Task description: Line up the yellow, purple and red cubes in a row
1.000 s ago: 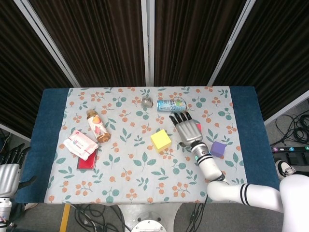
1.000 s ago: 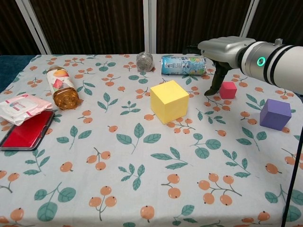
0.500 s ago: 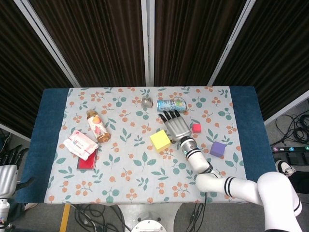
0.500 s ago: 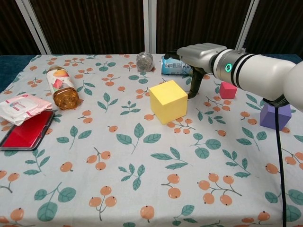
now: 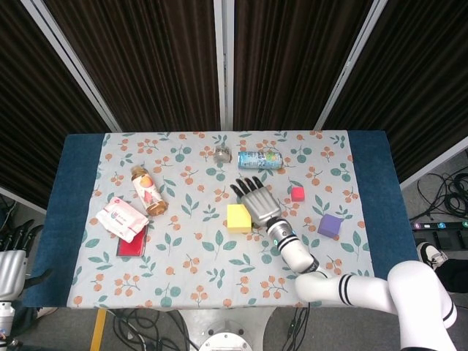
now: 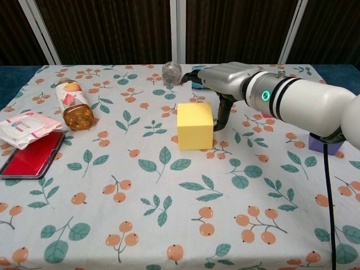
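- We see a worktop [image 5: 80, 190] under a pale cloth [image 6: 169, 225] printed with green leaves and orange berries; blue shows at both ends in the head view.
- The yellow cube [image 6: 194, 125] is a matte, sharp-edged block, the largest of the three, sitting near the middle of the cloth.
- The red cube [image 5: 297, 193] is small and lies to the right of the yellow one; in the chest view the arm hides nearly all of it.
- The purple cube [image 5: 330, 225] sits well apart toward the right edge, nearer the robot than the red one.
- Our right hand [image 5: 254, 199] is silver with dark fingers, on a glossy white forearm with black bands and a green ring light.
- It reaches palm down over the cloth, fingers spread and pointing away from us, holding nothing; its thumb [image 6: 222, 115] hangs down just beside the yellow cube's right face, and we cannot tell whether they touch.
- Our left hand [image 5: 10, 259] hangs off the worktop's left end; its fingers are open, but we cannot tell whether they are spread apart.
- Behind the right hand a printed can [image 5: 259, 159] lies on its side.
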Controlling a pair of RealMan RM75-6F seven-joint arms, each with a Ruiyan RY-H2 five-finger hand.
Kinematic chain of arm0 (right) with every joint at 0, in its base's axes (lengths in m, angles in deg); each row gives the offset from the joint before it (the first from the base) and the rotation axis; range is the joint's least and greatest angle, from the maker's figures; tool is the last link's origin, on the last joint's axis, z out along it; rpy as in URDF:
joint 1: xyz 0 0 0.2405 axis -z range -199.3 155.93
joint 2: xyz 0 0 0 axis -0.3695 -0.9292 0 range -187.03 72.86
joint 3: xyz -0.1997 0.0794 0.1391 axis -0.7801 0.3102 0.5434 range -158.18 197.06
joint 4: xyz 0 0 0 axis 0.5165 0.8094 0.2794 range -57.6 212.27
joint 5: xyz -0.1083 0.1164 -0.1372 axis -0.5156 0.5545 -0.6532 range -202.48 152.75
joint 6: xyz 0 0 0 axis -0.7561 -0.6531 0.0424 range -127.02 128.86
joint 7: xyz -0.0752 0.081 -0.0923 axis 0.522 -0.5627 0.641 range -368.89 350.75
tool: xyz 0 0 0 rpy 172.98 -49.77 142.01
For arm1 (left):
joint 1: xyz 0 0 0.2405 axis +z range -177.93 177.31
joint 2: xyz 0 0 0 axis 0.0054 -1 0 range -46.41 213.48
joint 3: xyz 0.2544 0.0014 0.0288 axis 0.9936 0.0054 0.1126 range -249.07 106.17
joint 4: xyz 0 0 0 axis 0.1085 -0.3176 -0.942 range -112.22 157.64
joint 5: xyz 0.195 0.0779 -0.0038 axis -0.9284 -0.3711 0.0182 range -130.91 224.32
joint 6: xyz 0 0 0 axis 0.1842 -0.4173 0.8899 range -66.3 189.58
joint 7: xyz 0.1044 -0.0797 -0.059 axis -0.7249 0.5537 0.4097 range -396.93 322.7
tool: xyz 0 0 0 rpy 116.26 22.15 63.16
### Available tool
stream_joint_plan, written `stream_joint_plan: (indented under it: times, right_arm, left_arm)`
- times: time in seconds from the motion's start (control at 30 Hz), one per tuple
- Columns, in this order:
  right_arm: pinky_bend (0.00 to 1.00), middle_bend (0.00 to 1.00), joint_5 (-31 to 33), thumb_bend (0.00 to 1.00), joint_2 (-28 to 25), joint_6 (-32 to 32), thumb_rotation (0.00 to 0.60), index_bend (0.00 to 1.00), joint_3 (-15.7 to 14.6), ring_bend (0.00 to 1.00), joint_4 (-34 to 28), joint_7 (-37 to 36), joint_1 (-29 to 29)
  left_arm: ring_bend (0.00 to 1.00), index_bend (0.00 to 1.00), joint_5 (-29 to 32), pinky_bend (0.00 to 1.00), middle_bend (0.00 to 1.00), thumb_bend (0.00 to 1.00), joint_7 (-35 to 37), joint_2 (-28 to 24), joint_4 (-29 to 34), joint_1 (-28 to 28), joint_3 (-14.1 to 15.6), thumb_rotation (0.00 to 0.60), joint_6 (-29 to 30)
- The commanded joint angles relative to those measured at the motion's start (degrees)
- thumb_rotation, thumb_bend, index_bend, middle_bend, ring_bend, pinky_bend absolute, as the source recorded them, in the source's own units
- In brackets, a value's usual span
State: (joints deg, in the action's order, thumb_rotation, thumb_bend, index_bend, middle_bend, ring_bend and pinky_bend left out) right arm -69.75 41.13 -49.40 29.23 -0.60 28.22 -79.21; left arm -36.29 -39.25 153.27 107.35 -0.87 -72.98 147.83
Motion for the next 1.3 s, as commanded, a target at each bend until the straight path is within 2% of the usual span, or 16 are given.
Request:
stream_joint_plan:
  times: [0.03, 0.2, 0.43, 0.6, 0.7, 0.93, 1.07, 1.3]
  right_arm:
    - [0.00, 0.00, -0.2, 0.00, -0.4, -0.5, 0.600, 0.00, -0.3, 0.00, -0.6, 0.1, 0.3]
    - [0.00, 0.00, -1.5, 0.00, -3.3, -2.6, 0.600, 0.00, -0.6, 0.00, -4.0, -1.2, 2.1]
    - [0.00, 0.02, -3.9, 0.01, -13.2, -8.2, 0.600, 0.00, -2.9, 0.00, -12.5, -3.5, 8.1]
    - [0.00, 0.08, -3.4, 0.12, -18.6, -13.2, 0.600, 0.05, -4.8, 0.00, -17.0, -4.8, 13.3]
    - [0.00, 0.11, -2.6, 0.13, -20.3, -14.9, 0.600, 0.11, -5.6, 0.00, -18.2, -6.3, 16.1]
    - [0.00, 0.12, -0.7, 0.13, -21.0, -14.4, 0.600, 0.20, -8.1, 0.00, -18.7, -9.0, 20.6]
    - [0.00, 0.12, -0.2, 0.14, -20.2, -13.7, 0.600, 0.24, -7.9, 0.00, -17.1, -11.6, 22.3]
    - [0.00, 0.12, 0.6, 0.15, -18.4, -12.3, 0.600, 0.25, -7.1, 0.00, -12.9, -13.3, 23.8]
  left_arm:
    - [0.13, 0.20, 0.0, 0.17, 0.18, 0.09, 0.2, 0.0, -0.1, 0.1, 0.0, 0.600, 0.0]
    - [0.13, 0.20, -0.3, 0.17, 0.18, 0.09, 0.5, 0.1, -0.4, 0.0, 0.0, 0.600, 0.2]
    - [0.13, 0.20, -0.7, 0.17, 0.18, 0.09, 0.9, 0.3, -0.9, -0.1, 0.0, 0.600, 0.3]
    - [0.13, 0.20, -0.8, 0.17, 0.18, 0.09, 0.9, 0.7, -1.1, -0.2, 0.2, 0.600, -0.2]
    - [0.13, 0.20, -1.2, 0.17, 0.18, 0.09, 0.8, 0.7, -1.0, -0.5, 0.3, 0.600, -0.3]
    - [0.13, 0.20, -1.7, 0.17, 0.18, 0.09, 0.3, 0.8, -0.3, -1.1, 0.3, 0.600, -1.0]
    - [0.13, 0.20, -2.2, 0.17, 0.18, 0.09, 0.1, 0.8, 0.0, -1.5, 0.5, 0.600, -1.4]
    - [0.13, 0.20, -2.1, 0.17, 0.18, 0.09, -0.2, 0.7, 0.2, -1.8, 0.5, 0.600, -1.8]
